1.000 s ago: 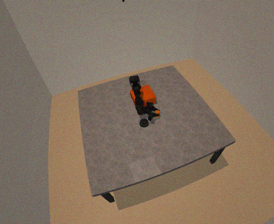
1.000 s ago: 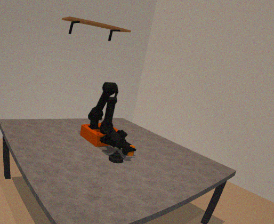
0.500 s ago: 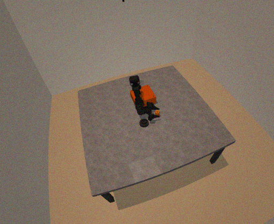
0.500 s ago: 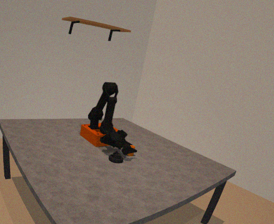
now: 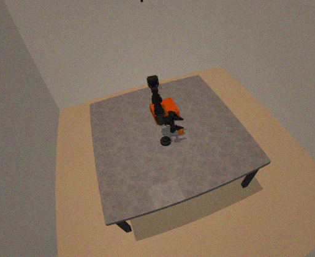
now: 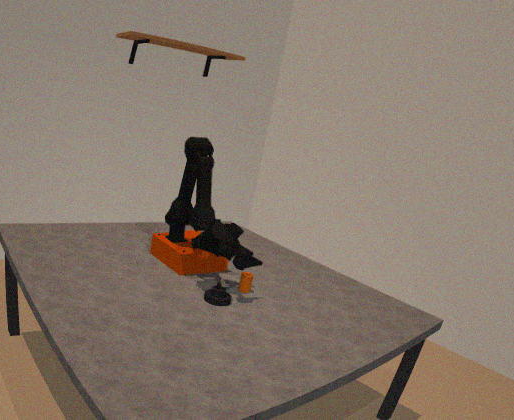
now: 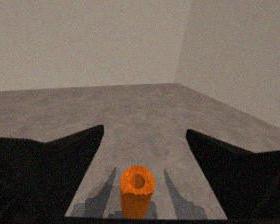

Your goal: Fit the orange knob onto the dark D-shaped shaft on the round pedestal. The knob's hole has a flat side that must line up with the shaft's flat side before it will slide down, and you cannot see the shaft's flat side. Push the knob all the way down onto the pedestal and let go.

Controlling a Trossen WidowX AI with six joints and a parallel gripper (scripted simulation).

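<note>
The orange knob (image 5: 181, 131) (image 6: 246, 283) (image 7: 136, 204) is upright, close beside the round pedestal. Its hole faces up in the wrist view. Whether its base touches the table is hard to tell. The dark round pedestal (image 5: 165, 141) (image 6: 217, 298) stands on the table, its short shaft (image 6: 219, 287) pointing up with no knob on it; it does not show in the wrist view. The shaft's flat side cannot be made out. My gripper (image 5: 182, 123) (image 6: 251, 262) (image 7: 145, 131) is wide open and empty, above the knob, which lies low between the two fingers in the wrist view.
The orange base block (image 5: 170, 105) (image 6: 167, 255) of the arm sits behind the knob and pedestal. The grey table (image 5: 133, 171) (image 6: 127, 340) carries them all. A wooden shelf (image 6: 177, 45) hangs high on the wall.
</note>
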